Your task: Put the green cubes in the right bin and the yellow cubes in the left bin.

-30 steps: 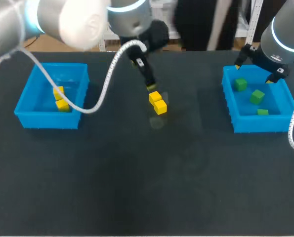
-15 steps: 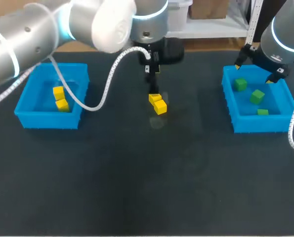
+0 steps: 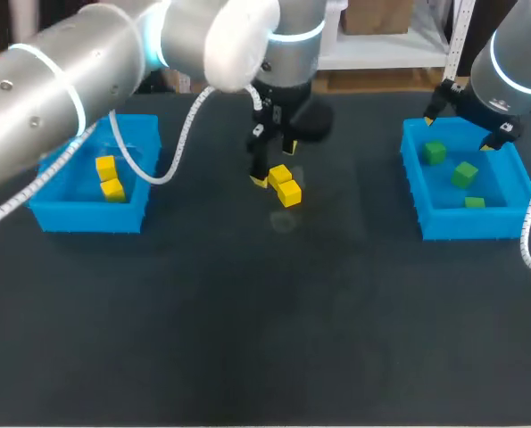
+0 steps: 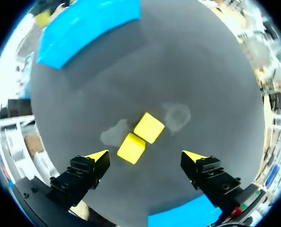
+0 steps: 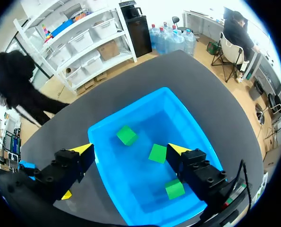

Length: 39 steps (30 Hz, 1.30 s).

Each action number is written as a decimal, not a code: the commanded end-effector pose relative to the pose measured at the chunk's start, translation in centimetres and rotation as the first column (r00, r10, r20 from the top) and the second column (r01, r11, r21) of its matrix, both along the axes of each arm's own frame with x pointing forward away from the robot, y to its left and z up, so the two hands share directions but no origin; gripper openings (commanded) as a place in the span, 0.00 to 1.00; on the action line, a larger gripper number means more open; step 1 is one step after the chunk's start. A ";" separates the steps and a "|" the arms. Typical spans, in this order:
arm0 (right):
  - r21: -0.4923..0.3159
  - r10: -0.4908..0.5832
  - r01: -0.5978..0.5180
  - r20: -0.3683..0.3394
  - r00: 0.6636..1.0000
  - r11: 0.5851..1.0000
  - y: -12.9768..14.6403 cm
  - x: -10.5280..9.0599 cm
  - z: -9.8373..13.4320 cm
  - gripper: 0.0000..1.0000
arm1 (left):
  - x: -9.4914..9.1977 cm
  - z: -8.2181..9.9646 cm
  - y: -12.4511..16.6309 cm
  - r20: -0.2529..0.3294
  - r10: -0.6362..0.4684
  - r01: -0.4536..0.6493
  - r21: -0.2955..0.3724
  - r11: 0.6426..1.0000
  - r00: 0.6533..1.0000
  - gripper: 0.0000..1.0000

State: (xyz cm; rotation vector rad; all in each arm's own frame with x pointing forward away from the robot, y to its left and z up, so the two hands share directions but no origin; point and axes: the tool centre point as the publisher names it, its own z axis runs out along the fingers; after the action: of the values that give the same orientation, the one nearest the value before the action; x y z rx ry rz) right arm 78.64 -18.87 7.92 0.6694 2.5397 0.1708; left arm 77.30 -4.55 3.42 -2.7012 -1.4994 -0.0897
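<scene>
Two yellow cubes (image 3: 286,185) lie touching on the dark mat near the table's middle, shown close up as cubes (image 4: 140,137) in the left wrist view. My left gripper (image 3: 272,169) hangs just above them, open (image 4: 145,157), with the nearer cube between and ahead of its fingers, untouched. The left bin (image 3: 55,212) holds two more yellow cubes (image 3: 110,178). My right gripper (image 3: 459,132) hovers open (image 5: 129,150) over the right bin (image 3: 461,223), whose floor carries three green cubes (image 5: 157,153).
In the left wrist view the right bin's wall (image 4: 88,28) lies beyond the cubes and a corner of the left bin (image 4: 178,218) shows behind the gripper. A white cable (image 3: 171,169) loops down from my left arm over the mat.
My left arm has swung its wrist round and come down over the two yellow cubes. The right arm and all the cubes have stayed put.
</scene>
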 end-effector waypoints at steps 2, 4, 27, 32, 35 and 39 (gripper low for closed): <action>-0.002 -0.002 0.002 0.003 1.000 1.000 0.0 0.0 -0.1 1.00 | 1.5 -1.5 -1.0 -0.014 0.036 -0.036 0.012 0.999 0.999 1.00; -0.002 -0.002 0.002 0.003 1.000 1.000 0.0 0.0 -0.1 1.00 | 1.9 -2.0 -1.1 0.016 0.040 -0.040 0.004 0.999 0.999 1.00; -0.002 -0.002 0.002 0.003 1.000 1.000 0.0 0.0 -0.1 1.00 | 1.8 -4.3 -0.3 0.116 -0.025 0.019 0.054 0.998 0.993 0.00; -0.002 -0.002 0.002 0.003 1.000 1.000 0.0 0.0 -0.1 1.00 | 2.2 -4.2 0.4 0.173 -0.024 0.013 0.064 0.998 0.985 0.00; -0.002 -0.002 0.002 0.003 1.000 1.000 0.0 0.0 -0.1 1.00 | 2.5 -3.5 0.6 0.207 0.011 -0.021 0.043 0.999 0.978 0.00; -0.002 -0.002 0.002 0.003 1.000 1.000 0.0 0.0 -0.1 1.00 | 3.3 -1.8 1.2 0.252 0.088 -0.089 -0.008 0.996 0.964 0.00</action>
State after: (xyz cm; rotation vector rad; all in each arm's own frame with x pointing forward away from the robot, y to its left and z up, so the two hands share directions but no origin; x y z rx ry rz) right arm 78.64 -18.88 7.92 0.6695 2.5396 0.1708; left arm 81.35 -4.52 0.57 -2.6659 -1.6390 -0.4103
